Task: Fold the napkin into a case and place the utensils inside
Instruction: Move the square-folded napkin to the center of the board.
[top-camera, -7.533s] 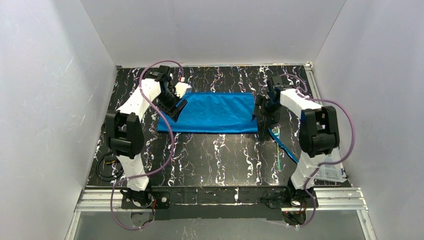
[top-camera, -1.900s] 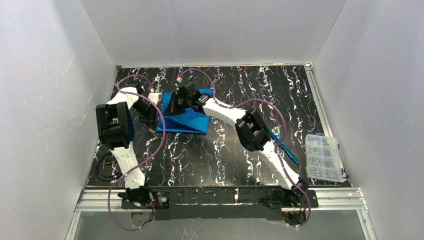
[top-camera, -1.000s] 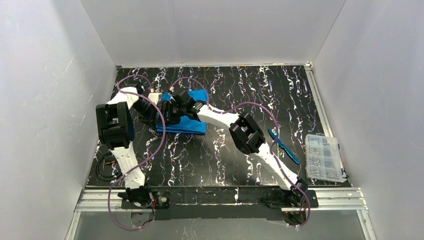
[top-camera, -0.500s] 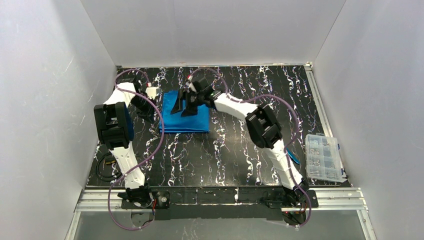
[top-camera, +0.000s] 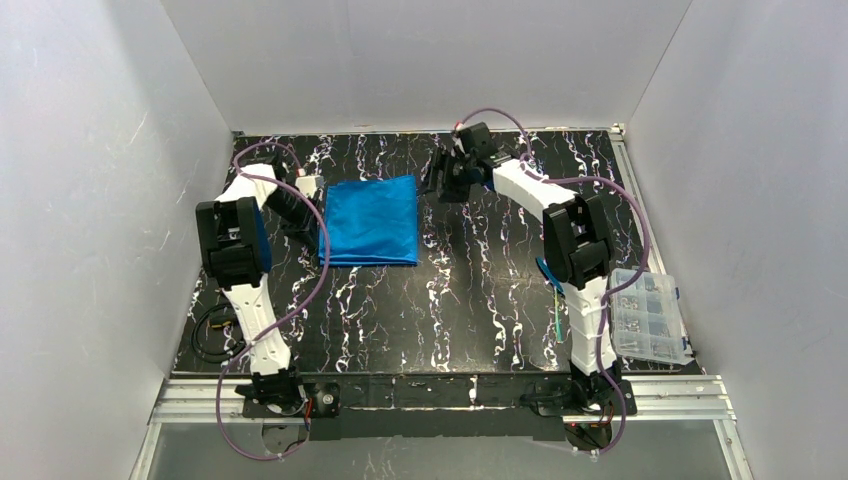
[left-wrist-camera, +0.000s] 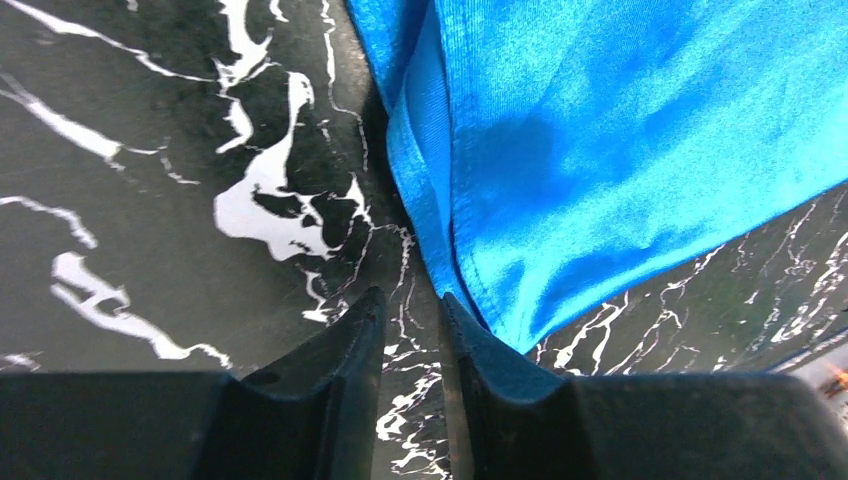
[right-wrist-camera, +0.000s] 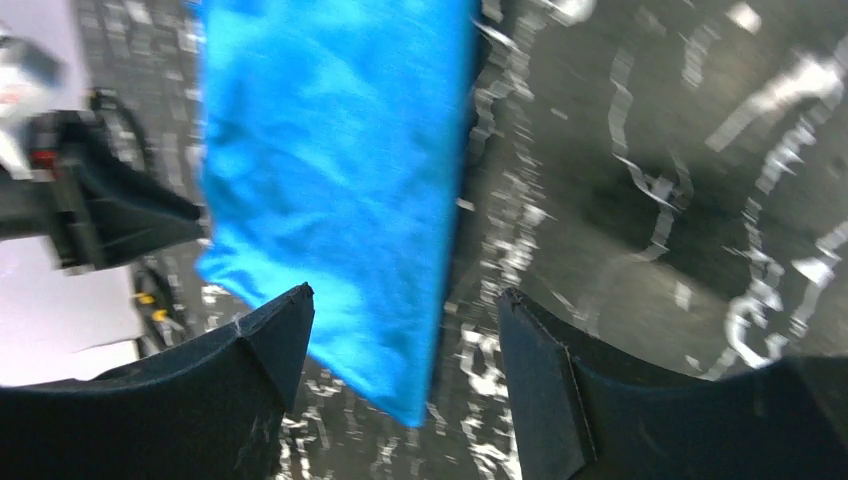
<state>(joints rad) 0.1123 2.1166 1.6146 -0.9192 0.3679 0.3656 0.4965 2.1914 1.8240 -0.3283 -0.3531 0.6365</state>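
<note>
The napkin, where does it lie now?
In the top view the folded napkin lies flat left of centre on the table, beside the left hand; the right hand stands apart on its other side.

The napkin is plain bright blue with a slight sheen, its hem stitched in the same blue, and there is a darker patch beside the seam. The worktop is glossy black, streaked with white marble veins and faint flecks of purple. The arms are white with black joints. The left hand and right hand are black. The cables are purple. The utensils glint blue and green. The box is clear and the walls are pale grey
</note>
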